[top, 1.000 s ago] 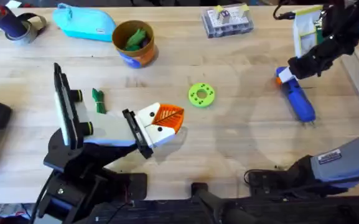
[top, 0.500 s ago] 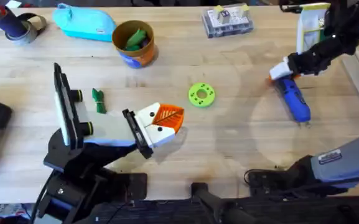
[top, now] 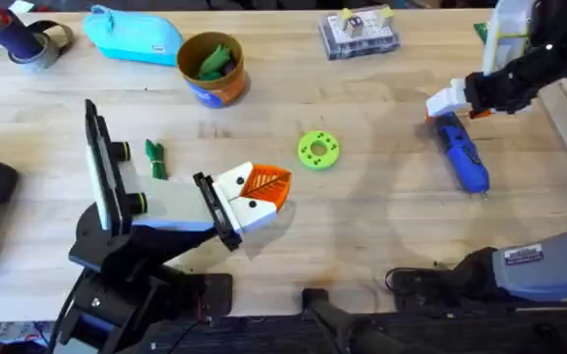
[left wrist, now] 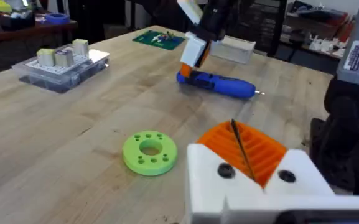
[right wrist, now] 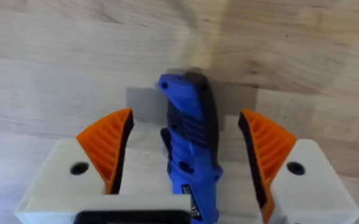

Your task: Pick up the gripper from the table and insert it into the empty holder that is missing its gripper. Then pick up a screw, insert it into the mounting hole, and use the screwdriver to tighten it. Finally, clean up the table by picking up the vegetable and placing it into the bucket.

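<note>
The desk (top: pixel 362 226) is seen from above by the overhead camera, which looks down and forward across the whole surface from over the arm bases. From the left wrist, the desk is viewed low and nearly level, facing across it toward the room behind. From the right wrist, the wood is viewed steeply and from very close. The screwdriver (top: pixel 463 157) is shared by all three views, seen far off from the left wrist (left wrist: pixel 219 83) and close up from the right wrist (right wrist: pixel 190 143). The lime green disc (top: pixel 317 149) is shared by the overhead and left wrist views (left wrist: pixel 149 151).
</note>
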{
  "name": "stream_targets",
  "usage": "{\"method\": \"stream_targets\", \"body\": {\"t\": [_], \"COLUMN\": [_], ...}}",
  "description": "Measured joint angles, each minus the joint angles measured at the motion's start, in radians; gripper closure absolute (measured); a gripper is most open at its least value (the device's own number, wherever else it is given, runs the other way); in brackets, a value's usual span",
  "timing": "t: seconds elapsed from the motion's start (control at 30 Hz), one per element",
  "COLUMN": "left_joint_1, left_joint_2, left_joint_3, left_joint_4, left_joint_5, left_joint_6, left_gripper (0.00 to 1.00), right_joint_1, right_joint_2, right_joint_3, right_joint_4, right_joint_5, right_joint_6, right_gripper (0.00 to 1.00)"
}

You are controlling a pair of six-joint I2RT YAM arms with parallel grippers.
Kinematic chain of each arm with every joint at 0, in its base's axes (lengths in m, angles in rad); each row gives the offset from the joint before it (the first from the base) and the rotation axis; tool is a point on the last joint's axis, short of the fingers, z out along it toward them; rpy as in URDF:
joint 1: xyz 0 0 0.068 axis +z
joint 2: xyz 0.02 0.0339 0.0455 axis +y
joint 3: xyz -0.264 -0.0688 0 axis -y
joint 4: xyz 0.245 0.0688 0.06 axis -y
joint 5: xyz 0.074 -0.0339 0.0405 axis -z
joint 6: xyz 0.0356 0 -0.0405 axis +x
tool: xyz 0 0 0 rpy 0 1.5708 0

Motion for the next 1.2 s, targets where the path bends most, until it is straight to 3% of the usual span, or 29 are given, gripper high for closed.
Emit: {"method": "stream_targets", "body": {"t": [0.2, 0.67, 1.2], "left_joint_1": [0.0, 0.0, 0.0], "left_joint_2": [0.0, 0.0, 0.0], "left_joint_3": [0.0, 0.0, 0.0], "left_joint_4": [0.0, 0.0, 0.0], "left_joint_5": [0.0, 0.0, 0.0], "left_joint_6": [0.0, 0.0, 0.0], "left_gripper": [0.986, 0.986, 0.986], "right_joint_1": [0.0, 0.0, 0.0], "right_joint_2": [-0.041, 0.03, 0.068], "right_joint_3": [-0.002, -0.044, -0.044], "right_joint_4": [-0.112, -0.002, -0.018], "right_joint_5": [0.052, 0.1, 0.122], "right_joint_6": [-0.055, -0.117, -0.145], "right_gripper": [0.006, 0.009, 0.133]}}
